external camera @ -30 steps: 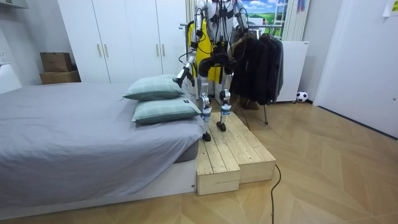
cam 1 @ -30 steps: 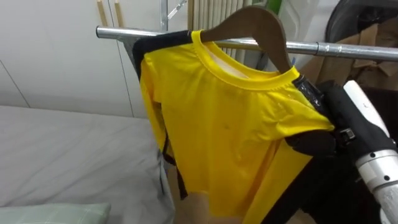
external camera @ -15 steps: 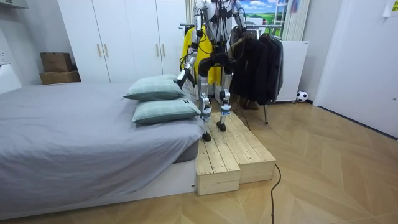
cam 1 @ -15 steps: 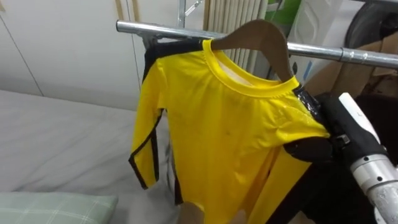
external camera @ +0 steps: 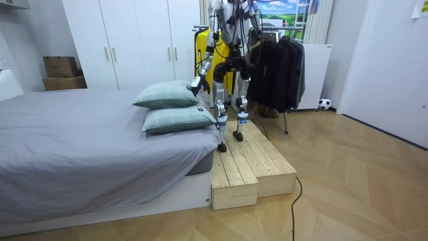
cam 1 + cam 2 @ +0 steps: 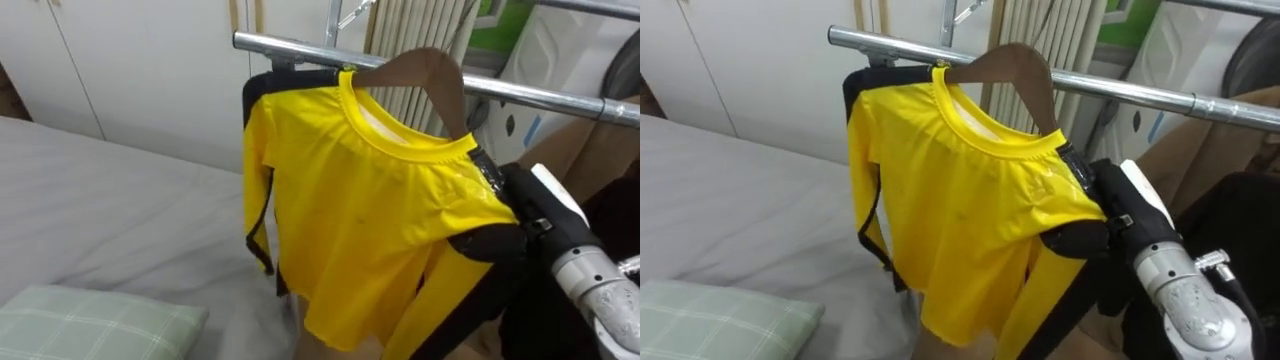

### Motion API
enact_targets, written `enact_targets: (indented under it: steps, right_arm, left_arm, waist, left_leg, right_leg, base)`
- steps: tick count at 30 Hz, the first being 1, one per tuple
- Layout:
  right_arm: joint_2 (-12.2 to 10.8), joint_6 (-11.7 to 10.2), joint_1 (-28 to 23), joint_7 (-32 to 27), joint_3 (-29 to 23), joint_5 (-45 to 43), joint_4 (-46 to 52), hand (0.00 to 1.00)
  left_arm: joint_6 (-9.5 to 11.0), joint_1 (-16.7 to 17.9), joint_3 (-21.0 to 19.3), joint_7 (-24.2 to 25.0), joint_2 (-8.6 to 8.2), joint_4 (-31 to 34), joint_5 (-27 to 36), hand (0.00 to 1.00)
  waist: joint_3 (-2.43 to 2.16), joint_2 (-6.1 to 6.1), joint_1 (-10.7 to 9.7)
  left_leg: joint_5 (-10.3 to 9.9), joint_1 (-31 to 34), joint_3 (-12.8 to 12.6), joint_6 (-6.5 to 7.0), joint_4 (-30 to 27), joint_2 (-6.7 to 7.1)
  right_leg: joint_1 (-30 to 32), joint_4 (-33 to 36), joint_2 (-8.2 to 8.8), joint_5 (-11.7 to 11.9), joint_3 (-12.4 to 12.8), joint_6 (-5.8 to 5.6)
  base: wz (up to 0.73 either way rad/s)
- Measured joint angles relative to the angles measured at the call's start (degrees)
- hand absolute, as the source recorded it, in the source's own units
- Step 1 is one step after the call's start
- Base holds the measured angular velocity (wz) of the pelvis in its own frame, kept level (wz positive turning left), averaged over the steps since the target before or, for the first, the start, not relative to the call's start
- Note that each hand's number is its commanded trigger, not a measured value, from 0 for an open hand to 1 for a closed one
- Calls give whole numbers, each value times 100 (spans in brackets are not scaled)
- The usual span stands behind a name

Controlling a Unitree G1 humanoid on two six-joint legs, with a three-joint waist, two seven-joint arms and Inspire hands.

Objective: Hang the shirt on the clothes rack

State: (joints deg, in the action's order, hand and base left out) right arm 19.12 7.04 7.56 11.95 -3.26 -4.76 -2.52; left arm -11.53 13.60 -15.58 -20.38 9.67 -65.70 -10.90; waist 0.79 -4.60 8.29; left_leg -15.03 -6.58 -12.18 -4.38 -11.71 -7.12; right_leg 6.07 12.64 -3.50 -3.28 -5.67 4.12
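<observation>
— At the shirt's far shoulder, what was the right hand (image 6: 490,243) doing?

— It sat tucked under the yellow cloth where sleeve meets shoulder. Dark palm showed below the hem of the fold; fingers were mostly covered by the fabric, but they were closed on the cloth.

— And the yellow shirt (image 6: 370,220) itself?

— Draped on a wooden hanger (image 6: 435,75), collar round the hanger's neck, black trim down the side and on the sleeves. It hung slightly tilted, the shoulder by the hand lower than the other.

— Was the hanger on the rail (image 6: 300,48)?

— Its peak lay right against the metal rail. The hook could not be made out, so on or merely level with it was unclear.

— Surroundings?

— Grey bed (image 6: 100,220) lower left, a pale checked pillow (image 6: 90,325) at its edge, white wardrobe doors (image 6: 150,60) behind.

— From the room view?

— The robot stood upright on a wooden platform (image 5: 251,161) beside the bed, facing the rack. Dark garments (image 5: 277,63) hung toward the room view's right. The left hand (image 5: 194,83) hung low by the pillows, too small to read.
</observation>
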Motion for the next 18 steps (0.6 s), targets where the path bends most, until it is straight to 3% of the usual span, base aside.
enact_targets:
  steps: [15,18]
  right_arm:
    - [-3,-33,338,-57,319,532,-907,100]
    - [-4,-145,533,-63,323,659,-1479,100]
  left_arm:
    - [17,3,131,82,15,70,0,0]
    - [18,3,123,81,14,89,-7,0]
  waist:
    - [9,32,64]
    - [8,29,82]
  left_leg:
    - [1,-11,95,0,1,6]
    - [6,-57,143,7,2,14]
  right_leg:
    - [-54,-4,44,13,-194,12]
    - [-129,-17,60,10,-228,7]
  base:
    - [2]
    - [8]
